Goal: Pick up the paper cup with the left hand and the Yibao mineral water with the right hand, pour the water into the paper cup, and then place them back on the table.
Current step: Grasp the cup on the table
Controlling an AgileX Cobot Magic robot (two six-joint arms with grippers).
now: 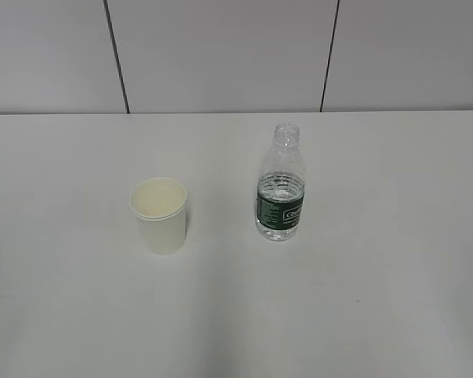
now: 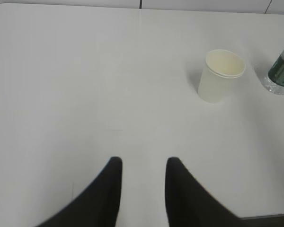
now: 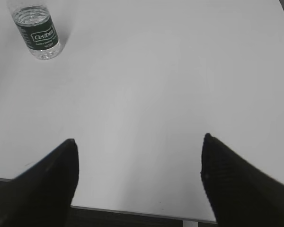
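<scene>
My left hand (image 2: 142,163), jaws parted and empty, sees the upright paper cup (image 2: 220,75) upper right of frame; my wide-open right hand (image 3: 139,142) sees the Yibao mineral water (image 3: 38,30) upper left.

Left hand (image 2: 142,163) with jaws narrowly parted, right hand (image 3: 139,142) with jaws wide apart.
</scene>
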